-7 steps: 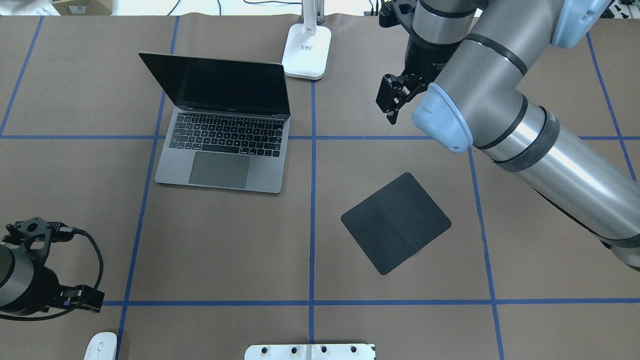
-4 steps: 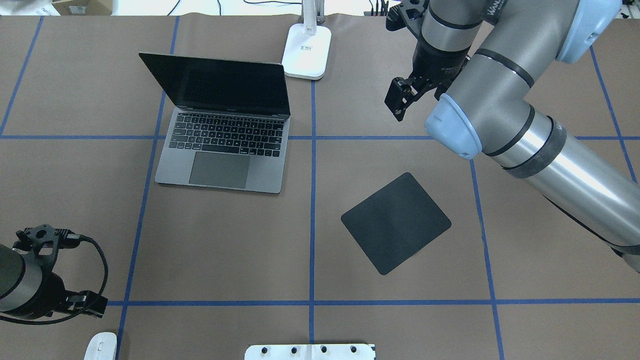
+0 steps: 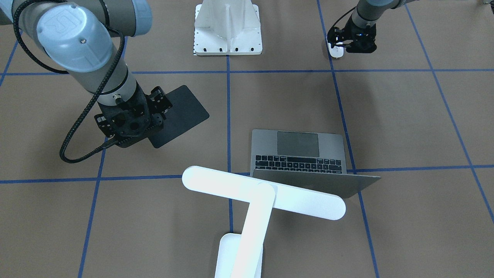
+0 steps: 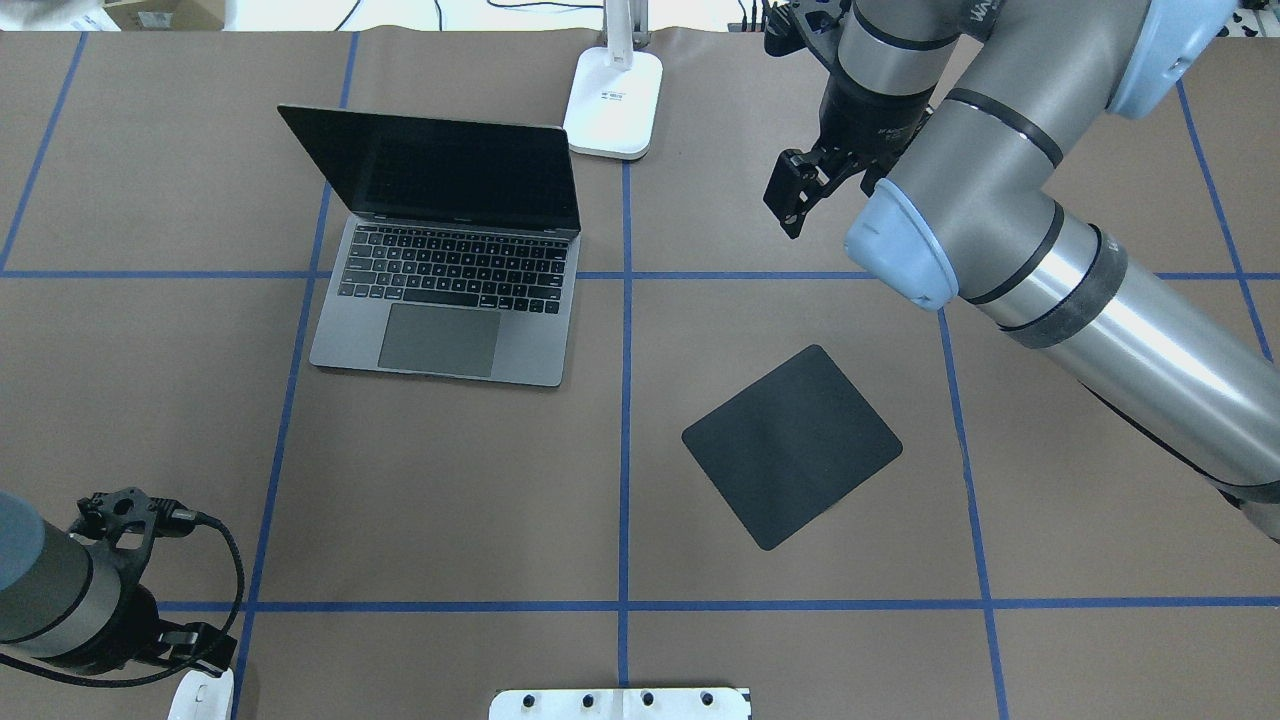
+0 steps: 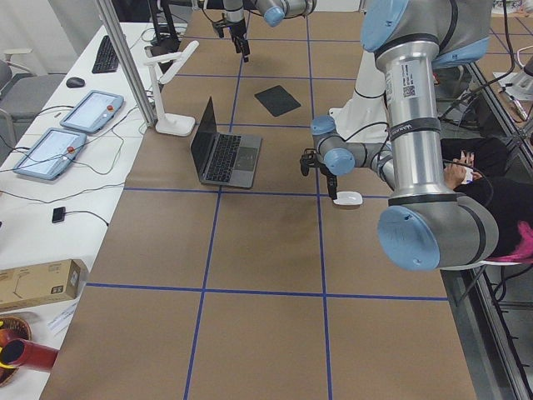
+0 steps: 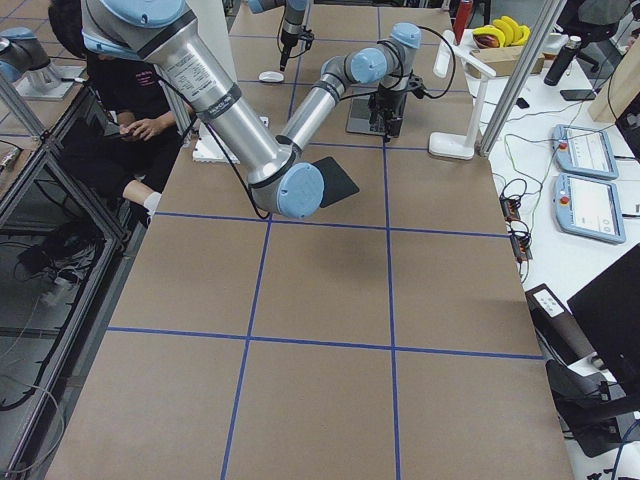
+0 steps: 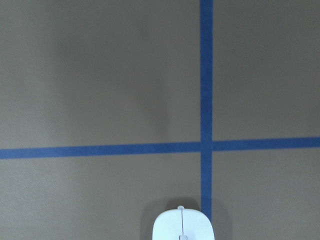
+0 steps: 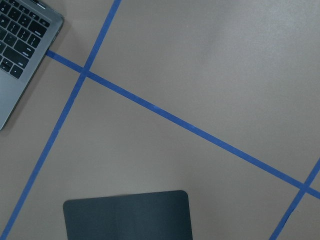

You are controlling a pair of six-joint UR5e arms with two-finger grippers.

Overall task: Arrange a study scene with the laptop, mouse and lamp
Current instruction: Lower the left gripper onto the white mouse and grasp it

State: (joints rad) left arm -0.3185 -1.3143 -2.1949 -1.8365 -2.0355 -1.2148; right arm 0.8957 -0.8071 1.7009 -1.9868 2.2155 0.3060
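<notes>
My left gripper (image 3: 343, 43) hovers just over the mouse (image 3: 334, 51) at the table's (image 4: 450, 500) robot-side left corner. It is spread wide open. An off-centre pinch could squirt that glossy shell away, short of the black pad (image 4: 791, 446).

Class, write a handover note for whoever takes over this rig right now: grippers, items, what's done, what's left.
Left gripper: low, right by the mouse, not visibly gripping it; jaws wide open.
Right gripper: empty, in the air beyond the pad; jaws wide open.
Laptop open, lamp upright beside its screen; both look placed.
To do: the mouse lies far from the laptop; it probably goes on the pad.
</notes>
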